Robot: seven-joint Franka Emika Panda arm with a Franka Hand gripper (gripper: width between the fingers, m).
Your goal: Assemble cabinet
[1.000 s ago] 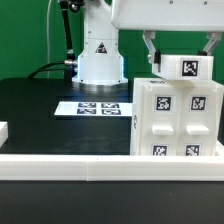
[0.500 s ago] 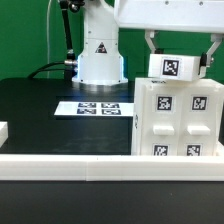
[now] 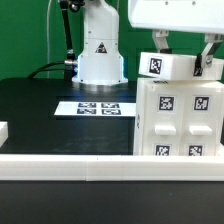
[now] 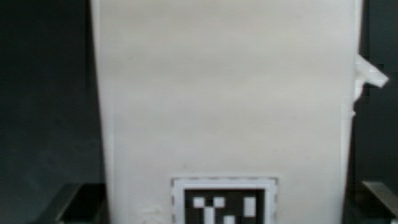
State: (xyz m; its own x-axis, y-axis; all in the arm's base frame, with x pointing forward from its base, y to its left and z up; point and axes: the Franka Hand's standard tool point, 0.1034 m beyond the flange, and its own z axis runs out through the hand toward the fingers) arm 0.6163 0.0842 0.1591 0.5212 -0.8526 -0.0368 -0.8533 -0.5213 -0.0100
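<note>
Nearest you in the exterior view runs the long white border rail (image 3: 70, 163), lying along the front edge of the black surface (image 3: 40, 115). A short white piece (image 3: 3, 130) sits just behind the rail at the exterior view's left edge.

Behind the rail, on the exterior view's right, you have the cabinet (image 3: 180, 118), a large white plastic box standing upright on the surface, its front carrying small rectangular white panels with black-and-white square marker tags.

Directly above the cabinet's top, look at the small white tagged block (image 3: 171, 66): it is tilted, and it sits between the two dark fingers of the gripper (image 3: 182, 60), which pinches it from both sides. You cannot tell whether the block touches the cabinet's top. In the wrist view the block (image 4: 222, 110) fills most of the picture as a tall white face with one marker tag low on it.

Farther back, the marker board (image 3: 100, 107) lies flat on the surface, and behind it stands the robot's white base (image 3: 100, 50).
</note>
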